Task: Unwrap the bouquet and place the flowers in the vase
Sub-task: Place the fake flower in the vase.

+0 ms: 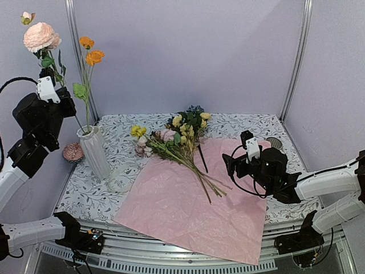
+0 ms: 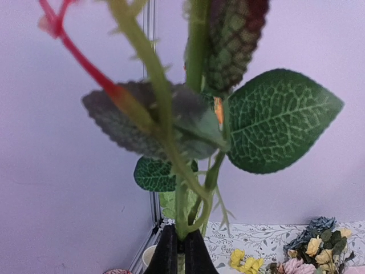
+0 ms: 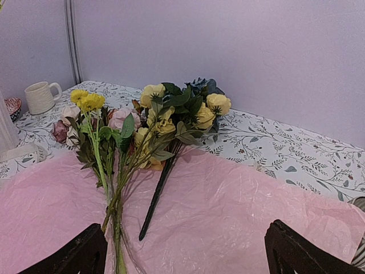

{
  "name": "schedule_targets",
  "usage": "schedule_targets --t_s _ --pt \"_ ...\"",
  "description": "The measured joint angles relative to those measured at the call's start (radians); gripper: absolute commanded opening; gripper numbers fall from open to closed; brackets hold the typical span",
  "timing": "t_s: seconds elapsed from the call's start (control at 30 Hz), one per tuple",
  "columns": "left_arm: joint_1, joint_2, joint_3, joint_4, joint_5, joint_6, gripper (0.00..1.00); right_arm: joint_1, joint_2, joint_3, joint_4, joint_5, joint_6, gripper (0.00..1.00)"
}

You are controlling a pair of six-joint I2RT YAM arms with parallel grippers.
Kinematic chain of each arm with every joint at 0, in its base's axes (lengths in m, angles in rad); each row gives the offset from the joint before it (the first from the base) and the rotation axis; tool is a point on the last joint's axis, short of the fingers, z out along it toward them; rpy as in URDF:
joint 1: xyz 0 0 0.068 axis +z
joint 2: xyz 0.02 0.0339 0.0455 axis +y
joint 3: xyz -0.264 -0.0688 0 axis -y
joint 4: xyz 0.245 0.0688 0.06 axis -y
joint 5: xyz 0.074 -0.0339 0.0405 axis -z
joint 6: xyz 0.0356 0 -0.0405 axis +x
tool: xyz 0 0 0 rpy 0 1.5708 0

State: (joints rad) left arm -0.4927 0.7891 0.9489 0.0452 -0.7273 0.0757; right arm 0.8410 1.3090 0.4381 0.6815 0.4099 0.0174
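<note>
from above, the left gripper (image 1: 50, 79) pinches a pink rose (image 1: 41, 35) by its stem, the vase (image 1: 94, 153) below its fingers. left wrist: fingers (image 2: 166, 254) pressed on that stem. right wrist: the right gripper (image 3: 185, 237) spread, flowers (image 3: 149, 123) between its fingers on pink paper (image 3: 239, 205).

We find the flowers (image 1: 182, 142) lying across the wrapping paper (image 1: 188, 211) spread on the counter (image 1: 239, 123); the vase (image 1: 95, 151) stands left of them, upright stems (image 1: 80, 90) in it.
</note>
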Motion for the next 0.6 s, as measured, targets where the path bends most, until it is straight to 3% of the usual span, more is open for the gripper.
schedule_targets --t_s 0.47,0.53,0.6 --pt "0.324 0.165 0.002 -0.268 0.299 -0.333 0.00 0.000 -0.002 0.000 0.000 0.000 0.000 0.99" --pt "0.348 0.172 0.003 -0.283 0.344 -0.360 0.09 0.000 -0.006 0.000 0.000 0.000 0.000 0.99" --pt "0.360 0.183 0.005 -0.302 0.377 -0.379 0.36 0.000 -0.007 0.000 0.000 0.000 0.000 0.99"
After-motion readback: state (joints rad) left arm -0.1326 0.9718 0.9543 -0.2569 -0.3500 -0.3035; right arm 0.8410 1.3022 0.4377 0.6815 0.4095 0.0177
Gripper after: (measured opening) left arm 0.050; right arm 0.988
